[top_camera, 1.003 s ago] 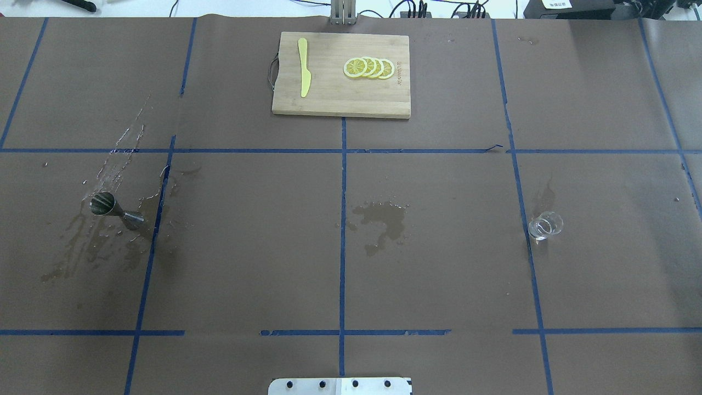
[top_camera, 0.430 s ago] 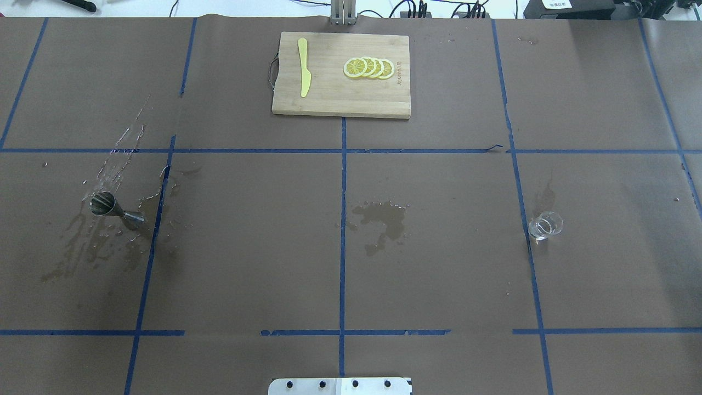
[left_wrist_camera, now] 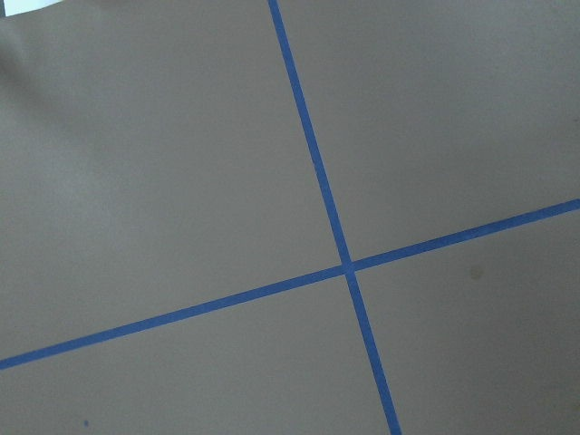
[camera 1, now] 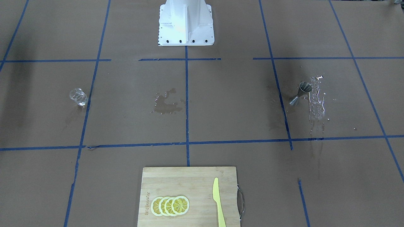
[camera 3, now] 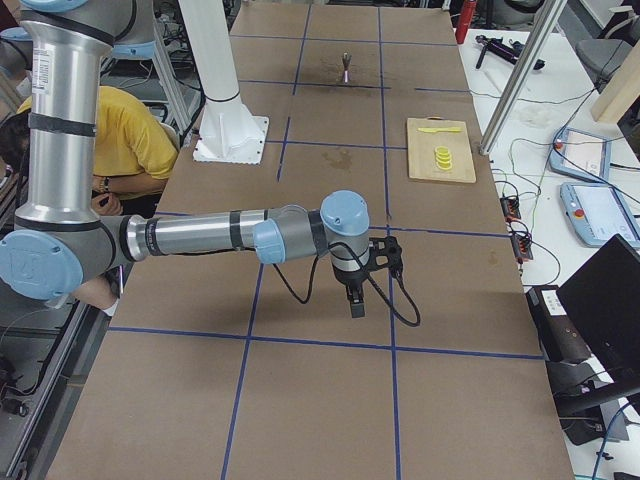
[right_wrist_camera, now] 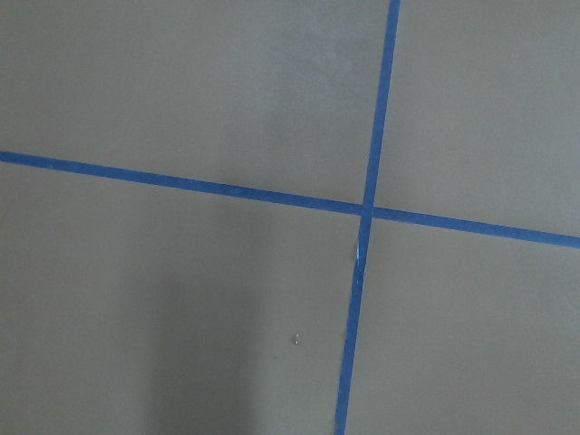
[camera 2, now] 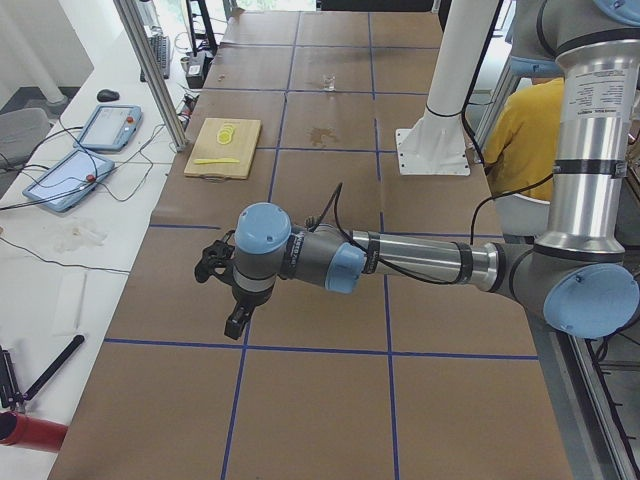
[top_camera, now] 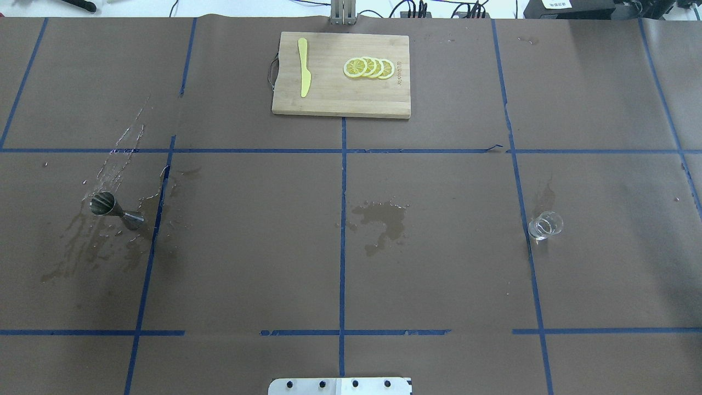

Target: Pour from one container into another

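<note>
The clear tumbler (top_camera: 545, 225) (camera 1: 78, 96) stands alone on the brown paper, on the robot's right half of the table. Far from it, on the left half, the steel hourglass jigger (top_camera: 117, 209) (camera 1: 300, 93) (camera 3: 346, 65) stands upright among wet streaks. Neither gripper appears in the overhead or front views. My left gripper (camera 2: 237, 325) hangs over bare paper at the table's left end, and my right gripper (camera 3: 357, 305) hangs over bare paper at the right end. Whether they are open or shut, I cannot tell. Both wrist views hold only paper and crossing blue tape.
A bamboo cutting board (top_camera: 340, 101) lies at the table's far middle, with a yellow knife (top_camera: 304, 67) and lemon slices (top_camera: 369, 67) on it. A wet stain (top_camera: 381, 218) marks the table's centre, and a spill (top_camera: 88, 247) spreads around the jigger.
</note>
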Controlling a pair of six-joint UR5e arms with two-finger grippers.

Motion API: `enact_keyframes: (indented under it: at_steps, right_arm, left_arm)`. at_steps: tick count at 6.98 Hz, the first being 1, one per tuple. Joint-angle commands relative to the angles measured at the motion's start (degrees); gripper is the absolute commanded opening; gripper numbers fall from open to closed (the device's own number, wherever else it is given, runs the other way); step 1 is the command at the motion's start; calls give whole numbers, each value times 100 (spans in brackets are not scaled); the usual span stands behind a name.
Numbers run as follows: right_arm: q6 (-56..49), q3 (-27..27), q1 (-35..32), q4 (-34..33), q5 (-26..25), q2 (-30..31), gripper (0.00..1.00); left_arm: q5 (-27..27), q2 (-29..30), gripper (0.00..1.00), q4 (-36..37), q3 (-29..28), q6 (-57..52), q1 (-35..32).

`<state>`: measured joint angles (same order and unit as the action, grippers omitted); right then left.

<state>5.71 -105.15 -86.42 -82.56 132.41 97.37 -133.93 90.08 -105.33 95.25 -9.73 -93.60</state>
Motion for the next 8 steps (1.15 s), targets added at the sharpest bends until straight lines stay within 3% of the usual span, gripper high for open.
enact_keyframes:
  at_steps: [1, 3, 5, 6, 8]
  right_arm:
    - [273, -41, -7, -6, 13, -69, 100]
    - [194, -85, -7, 12, -4, -77, 100]
    - [255, -67, -7, 169, 31, -77, 100]
    - [256, -85, -7, 178, 14, -69, 100]
    - [273, -85, -7, 213, 13, -16, 100]
  left_arm:
    - [-605, -122, 100, -1441, -346, 40, 8]
    - [-758, -219, 100, -2391, -620, 32, -1]
    - [-837, -167, 100, -2763, -631, 32, 8]
    - [-784, -228, 100, -3540, -656, 58, 8]
    - [-776, -167, 100, -3697, -526, 328, 339]
